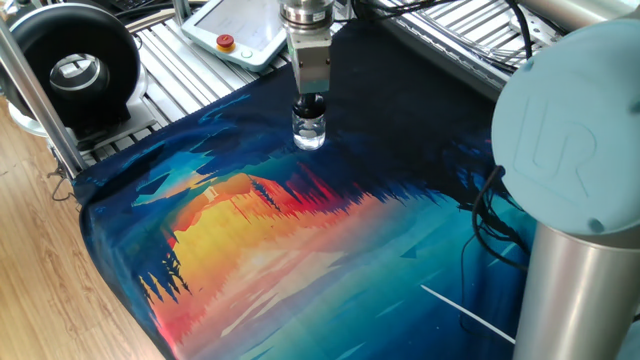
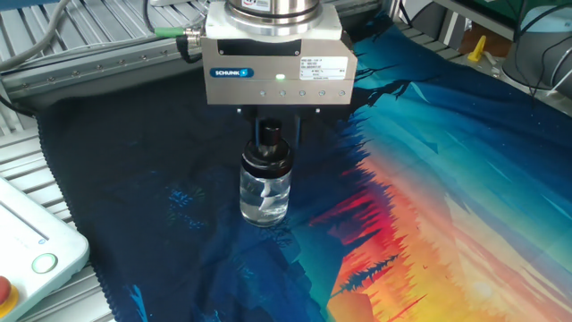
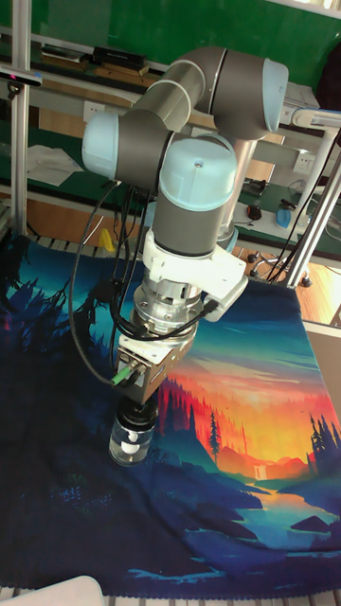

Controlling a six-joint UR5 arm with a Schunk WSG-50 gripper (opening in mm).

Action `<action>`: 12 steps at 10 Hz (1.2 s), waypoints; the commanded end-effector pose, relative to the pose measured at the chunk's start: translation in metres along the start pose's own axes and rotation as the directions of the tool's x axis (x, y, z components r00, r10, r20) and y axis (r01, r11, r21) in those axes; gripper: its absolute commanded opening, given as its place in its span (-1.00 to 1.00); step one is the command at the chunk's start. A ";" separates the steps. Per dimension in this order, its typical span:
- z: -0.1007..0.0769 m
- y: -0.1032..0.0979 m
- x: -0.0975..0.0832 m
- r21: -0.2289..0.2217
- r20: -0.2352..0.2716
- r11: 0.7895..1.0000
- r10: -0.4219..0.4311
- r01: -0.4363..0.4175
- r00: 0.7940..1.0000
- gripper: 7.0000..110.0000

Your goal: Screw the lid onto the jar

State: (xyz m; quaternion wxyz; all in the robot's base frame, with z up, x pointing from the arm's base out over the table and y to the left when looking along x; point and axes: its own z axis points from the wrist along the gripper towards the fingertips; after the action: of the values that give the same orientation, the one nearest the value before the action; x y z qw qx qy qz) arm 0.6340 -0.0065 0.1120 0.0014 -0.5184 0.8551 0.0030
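A small clear glass jar (image 2: 264, 198) (image 1: 309, 131) (image 3: 129, 442) stands upright on the dark part of the printed cloth. On its neck sits the black lid (image 2: 268, 154) (image 1: 310, 106) (image 3: 135, 414). My gripper (image 2: 271, 136) (image 1: 311, 100) (image 3: 138, 402) hangs straight above the jar, fingers pointing down, open around the lid's narrow top. The silver gripper body (image 2: 276, 69) hides the fingers' upper part.
A colourful sunset cloth (image 1: 280, 250) covers the table. A white pendant with a red button (image 1: 232, 32) and a large black ring-shaped device (image 1: 70, 70) lie at the back left. The arm's big base column (image 1: 575, 180) stands at the right. The pendant sits by the cloth's edge.
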 end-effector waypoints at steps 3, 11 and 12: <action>0.000 -0.004 -0.011 0.010 0.026 0.994 -0.109 0.108 0.994 -0.28; -0.006 0.000 -0.009 0.016 0.022 0.949 -0.315 0.315 0.949 -0.28; -0.007 -0.004 -0.006 0.030 0.008 0.942 -0.334 0.334 0.943 -0.28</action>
State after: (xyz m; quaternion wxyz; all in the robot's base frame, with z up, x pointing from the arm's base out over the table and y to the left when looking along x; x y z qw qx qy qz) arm 0.6365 0.0003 0.1162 0.0097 -0.6365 0.7712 0.0026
